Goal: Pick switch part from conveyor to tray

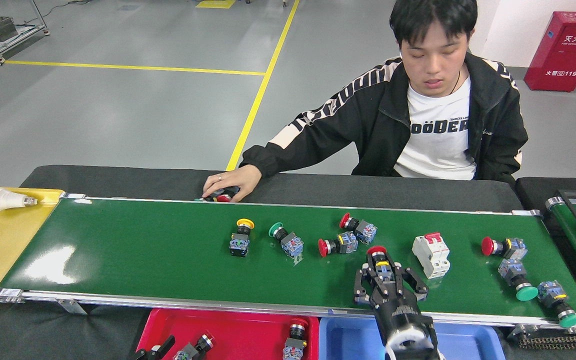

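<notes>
On the conveyor (143,250), the right tool (387,272) closes narrow around a red-capped switch part (379,257) near the belt's near rail, while the left tool (168,350), only partly visible, has released another switch (195,347) in the red tray (248,332).

Right hand (387,271) reaching forward, fingers closed around a part; left hand (160,351) low — barely visible

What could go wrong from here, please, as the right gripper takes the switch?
The right gripper straddles a red-capped switch with another red switch and a white circuit breaker close by; either could get knocked. The person's hand rests at the conveyor edge, near the arms' reach.
</notes>
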